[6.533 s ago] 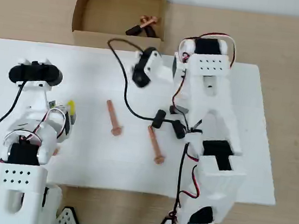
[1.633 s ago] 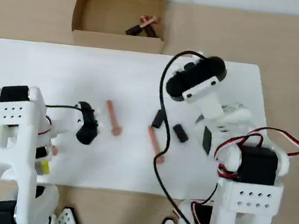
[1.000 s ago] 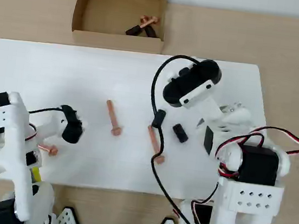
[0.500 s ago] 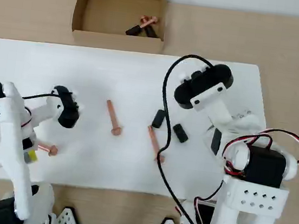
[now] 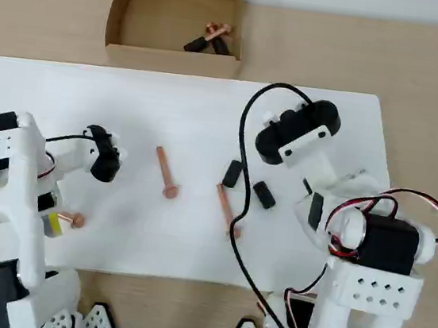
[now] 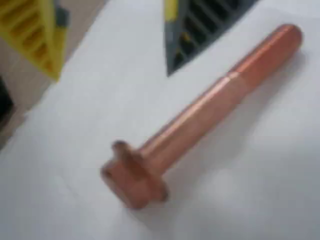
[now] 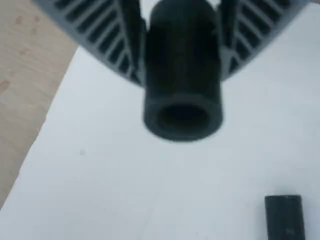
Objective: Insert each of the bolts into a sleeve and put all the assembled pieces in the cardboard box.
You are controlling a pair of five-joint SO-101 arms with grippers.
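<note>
Largest first: white sheet point(image 5: 170, 110) across the table, cardboard box point(image 5: 122, 8) beyond its far edge, with what looks like 2 assembled pieces point(image 5: 210, 39) inside.

Since 1.6 s ago, left arm point(image 5: 8, 186) drawn back toward its own side of the sheet. Now poised over a bolt point(image 5: 73, 219) lying flat near that edge, missing from the high view 1.6 s ago and there since 1.0 s ago. Left gripper point(image 6: 110, 67) spread wide above it, touching nothing.

Right arm point(image 5: 368, 254) hardly shifted in the last 0.5 s. Right gripper point(image 7: 182, 55) clamped on a black sleeve point(image 7: 182, 107), raised off the sheet with the bore toward the camera.

Judging from this: 1 half of the next pair in hand, the other waiting to be picked up. Mid-sheet, 2 loose bolts point(image 5: 166, 172) and 2 loose sleeves point(image 5: 263, 193) left to pair.

Hard to make out: from above, both claws mostly buried under the arm bodies. Black cable point(image 5: 242, 135) crossing 1 loose bolt. Count inside the box uncertain.
</note>
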